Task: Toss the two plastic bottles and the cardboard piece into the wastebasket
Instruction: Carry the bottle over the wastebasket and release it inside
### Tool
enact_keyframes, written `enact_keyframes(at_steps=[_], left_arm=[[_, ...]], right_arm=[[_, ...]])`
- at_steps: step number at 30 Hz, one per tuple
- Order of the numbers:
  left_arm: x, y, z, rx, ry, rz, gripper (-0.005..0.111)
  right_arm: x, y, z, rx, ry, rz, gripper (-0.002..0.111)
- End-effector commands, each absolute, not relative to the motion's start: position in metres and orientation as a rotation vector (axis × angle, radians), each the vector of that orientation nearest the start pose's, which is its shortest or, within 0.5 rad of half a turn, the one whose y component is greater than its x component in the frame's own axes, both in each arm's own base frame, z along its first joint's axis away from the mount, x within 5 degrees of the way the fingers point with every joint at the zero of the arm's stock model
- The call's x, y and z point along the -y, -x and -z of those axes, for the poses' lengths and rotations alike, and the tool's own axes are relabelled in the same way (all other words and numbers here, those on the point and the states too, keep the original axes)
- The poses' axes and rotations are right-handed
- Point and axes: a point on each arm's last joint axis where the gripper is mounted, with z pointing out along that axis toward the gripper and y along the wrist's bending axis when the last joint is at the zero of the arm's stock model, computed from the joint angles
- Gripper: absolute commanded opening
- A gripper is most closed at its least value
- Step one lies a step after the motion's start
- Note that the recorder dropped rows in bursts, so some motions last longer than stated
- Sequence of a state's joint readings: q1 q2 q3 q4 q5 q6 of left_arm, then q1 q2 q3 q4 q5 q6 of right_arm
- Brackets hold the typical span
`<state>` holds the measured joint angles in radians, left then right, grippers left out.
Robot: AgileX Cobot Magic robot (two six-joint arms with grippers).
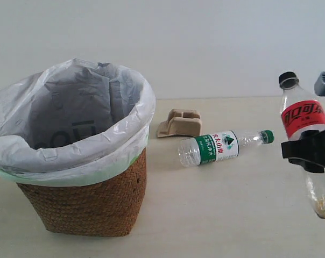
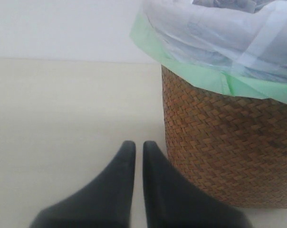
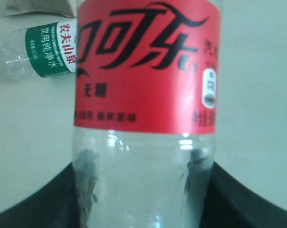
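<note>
1. Table [image 1: 216,215]: we are recording a pale, plain top that is carrying the wastebasket, the green-label bottle and the cardboard piece.

2. Wastebasket [image 1: 92,209]: the brown woven wastebasket is standing upright at the left of the exterior view. A crinkled white-grey bag [image 1: 71,107] is lining it and folding over the rim, with a green edge showing. We are seeing nothing but the bag inside it. All three pieces of rubbish are outside it, to its right.

3. Left gripper [image 2: 138,152]: it is hovering over the table, just beside the wicker wall. Its two dark fingers are pressing almost together, leaving only a thin slit, and they are gripping nothing.

4. Red-label bottle [image 1: 305,115]: clear, with a black cap, it is being held roughly upright with a slight lean at the far right of the exterior view, well apart from the wastebasket. The right gripper [image 3: 143,190] is clamping its clear body below the label, one black finger on each side. We cannot tell whether its base is touching the table.

5. Green-label bottle [image 1: 219,146]: clear, with a green cap, it is lying on its side on the table between the wastebasket and the red-label bottle, cap pointing right.

6. Cardboard piece [image 1: 179,123]: the tan, ridged piece is resting on the table just behind the green-label bottle, near the wastebasket's rim.
</note>
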<state>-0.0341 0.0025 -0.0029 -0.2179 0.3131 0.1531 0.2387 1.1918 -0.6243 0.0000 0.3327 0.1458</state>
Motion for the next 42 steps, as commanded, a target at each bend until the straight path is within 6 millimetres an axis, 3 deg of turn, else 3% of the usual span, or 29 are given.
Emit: enact_keyframes(at_steps=[1, 3, 5, 7, 10, 12, 14, 15, 16, 17, 24, 31, 36, 42], left_arm=[[0.008, -0.054, -0.186, -1.788, -0.020, 0.125, 0.006], [0.008, -0.054, -0.186, -1.788, -0.020, 0.125, 0.006], [0.008, -0.054, -0.186, -1.788, -0.020, 0.125, 0.006], [0.008, -0.054, -0.186, -1.788, -0.020, 0.125, 0.006], [0.008, -0.054, -0.186, -1.788, -0.020, 0.125, 0.006], [0.008, -0.054, -0.186, -1.788, -0.020, 0.125, 0.006], [0.008, -0.054, -0.186, -1.788, -0.020, 0.125, 0.006], [0.008, -0.054, -0.186, -1.788, -0.020, 0.125, 0.006], [0.008, -0.054, -0.186, -1.788, -0.020, 0.125, 0.006], [0.008, -0.054, -0.186, -1.788, -0.020, 0.125, 0.006], [0.008, -0.054, -0.186, -1.788, -0.020, 0.125, 0.006], [0.008, -0.054, -0.186, -1.788, -0.020, 0.125, 0.006], [0.008, -0.054, -0.186, -1.788, -0.020, 0.125, 0.006], [0.008, -0.054, -0.186, -1.788, -0.020, 0.125, 0.006]], right_arm=[[-0.052, -0.227, -0.240, -2.341, 0.117, -0.172, 0.000], [-0.058, -0.234, -0.246, -2.304, 0.111, -0.202, 0.000], [-0.073, -0.241, -0.265, -2.275, 0.170, -0.236, 0.000], [-0.102, -0.244, -0.296, -2.228, 0.283, -0.301, 0.000], [-0.160, -0.240, -0.364, -2.074, 0.436, -0.486, 0.007], [-0.197, -0.232, -0.409, -1.999, 0.482, -0.667, 0.027], [-0.224, -0.231, -0.446, -1.957, 0.493, -0.802, 0.064], [-0.231, -0.232, -0.458, -1.951, 0.470, -0.846, 0.075], [-0.236, -0.236, -0.469, -1.964, 0.441, -0.869, 0.084], [-0.239, -0.241, -0.475, -1.995, 0.423, -0.866, 0.085], [-0.235, -0.263, -0.471, -2.149, 0.420, -0.542, 0.066], [-0.191, -0.281, -0.461, -2.264, 0.362, -0.145, 0.061], [-0.165, -0.293, -0.458, -2.317, 0.315, -0.053, 0.061], [-0.150, -0.301, -0.456, -2.321, 0.312, -0.009, 0.061]])
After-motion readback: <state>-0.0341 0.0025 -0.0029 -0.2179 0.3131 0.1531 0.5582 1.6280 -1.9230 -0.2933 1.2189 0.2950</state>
